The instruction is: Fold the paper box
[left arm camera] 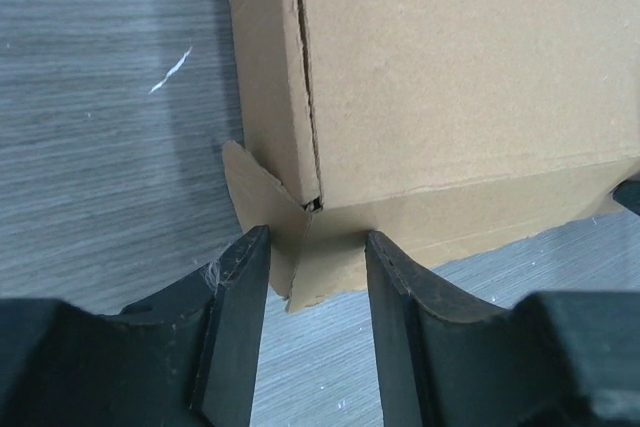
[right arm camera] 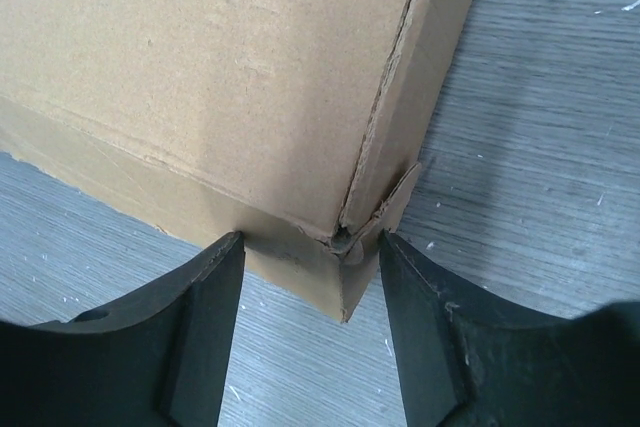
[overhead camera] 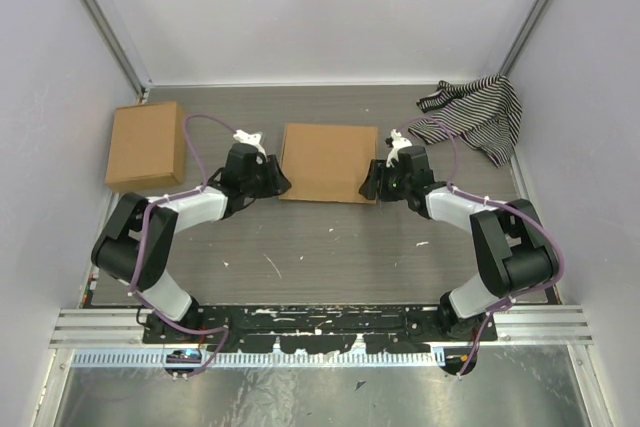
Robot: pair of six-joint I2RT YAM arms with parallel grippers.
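Note:
The paper box point(overhead camera: 328, 162) lies closed and flat in the middle of the table, a shallow brown cardboard mailer. My left gripper point(overhead camera: 278, 184) is at its near left corner. In the left wrist view the jaws point(left arm camera: 317, 247) stand apart, straddling a loose corner tab point(left arm camera: 262, 205) that sticks out from the box point(left arm camera: 450, 77). My right gripper point(overhead camera: 372, 185) is at the near right corner. There its jaws point(right arm camera: 310, 247) are also apart, either side of the box point(right arm camera: 200, 67) corner, where a small flap point(right arm camera: 400, 197) pokes out. Neither gripper clamps the cardboard.
A squarer brown cardboard box point(overhead camera: 147, 145) sits at the far left of the table. A black-and-white striped cloth point(overhead camera: 478, 115) lies crumpled at the far right corner. Walls enclose the table on three sides.

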